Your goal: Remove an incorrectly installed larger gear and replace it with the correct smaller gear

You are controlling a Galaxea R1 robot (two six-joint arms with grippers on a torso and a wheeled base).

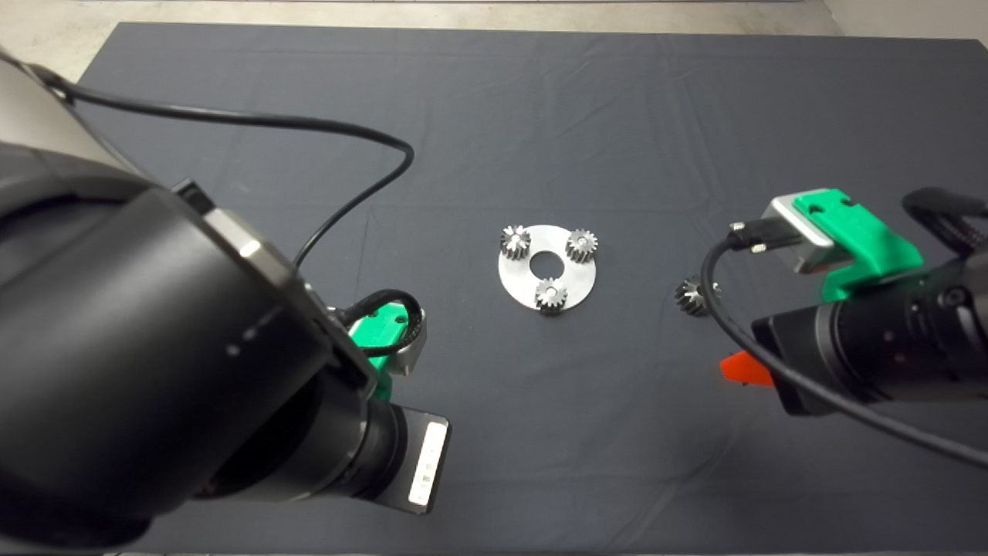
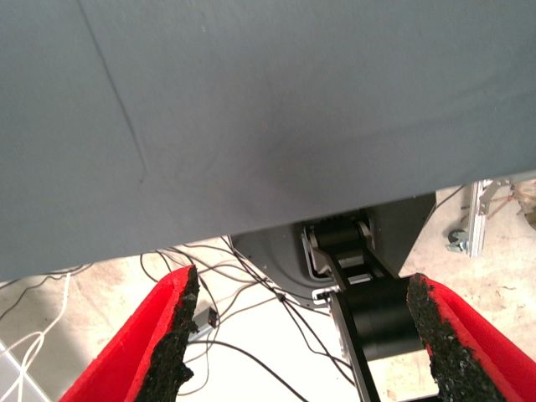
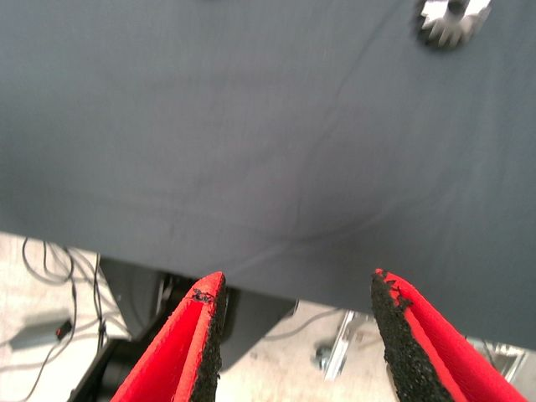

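Two arms of mine flank the plate (image 1: pixel 515 282) at the mat's (image 1: pixel 494 116) middle. My left gripper (image 2: pixel 306 347) hangs well left of the plate, nearer the mat's front edge; its fingers (image 2: pixel 172 335) stand wide apart with nothing between them. Its wrist view shows the floor cables (image 2: pixel 251 335) past that edge. From above, my own arm hides those fingers.

Three gears sit flat on the plate around its centre hole, bores up: one (image 1: pixel 515 242) at its far left, one (image 1: pixel 582 245) at its far right, one (image 1: pixel 551 295) at its near edge. Which is the darker smaller gear I cannot tell.

Right of the plate, apart from it, the larger gear (image 1: pixel 692 296) lies on the mat, partly behind my cable (image 1: pixel 714 309). My right wrist view shows its flared teeth (image 3: pixel 452 21). My right gripper (image 3: pixel 295 335) is just right of it, fingers (image 3: pixel 394 335) spread and empty.
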